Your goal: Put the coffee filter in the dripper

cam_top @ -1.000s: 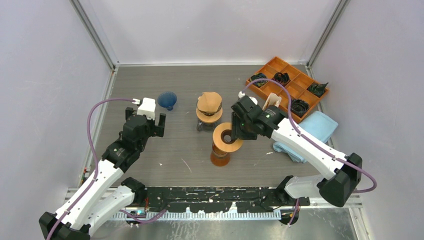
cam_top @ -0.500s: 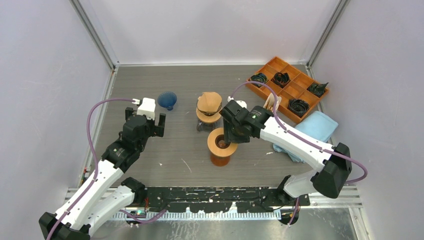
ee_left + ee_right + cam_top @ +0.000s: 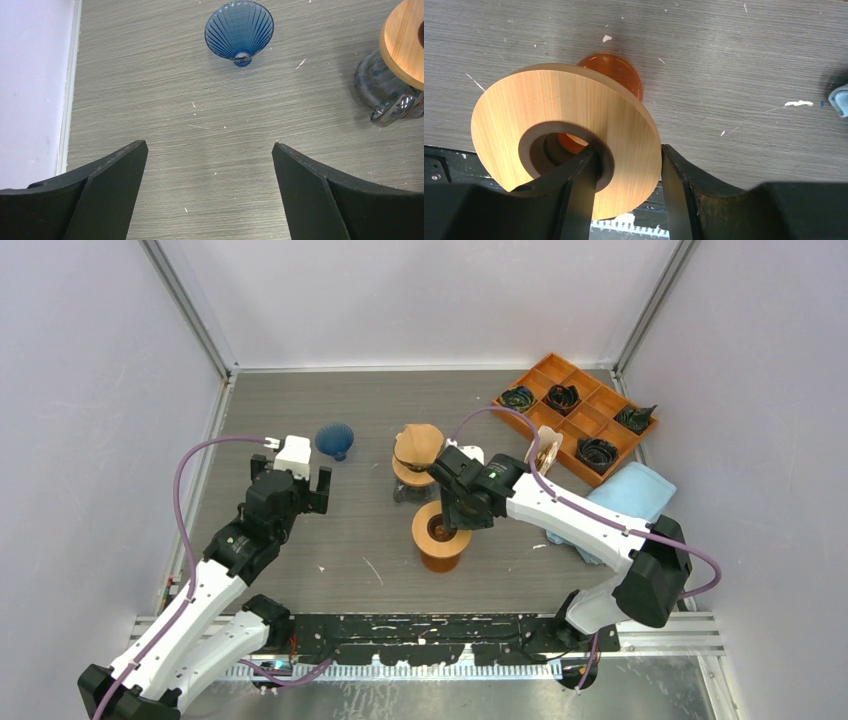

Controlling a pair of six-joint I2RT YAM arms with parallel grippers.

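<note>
The dripper (image 3: 440,530), pinched by its wooden ring (image 3: 549,105) in the right end effector (image 3: 630,152), has been drawn leftward. Nothing is seated in it yet. The left end effector (image 3: 210,150) is held wide open, empty.

Found the right tool (image 3: 447,523) down on the far rim of an orange dripper (image 3: 425,537) with a wooden collar, upright near the middle of the grey table (image 3: 380,405); could make out the fingers pinching the collar at its rim. Noted, just beyond it, a glass carafe (image 3: 405,492) topped by a brown coffee filter (image 3: 418,443). Saw a blue ribbed cone (image 3: 335,440) standing upright farther left, and the left tool (image 3: 291,478) near it, fingers spread wide, holding nothing. Logged an orange compartment tray (image 3: 583,418) at the far right with black items (image 3: 563,395) in several cells, and a light blue cloth (image 3: 625,495) just in front of it.
</note>
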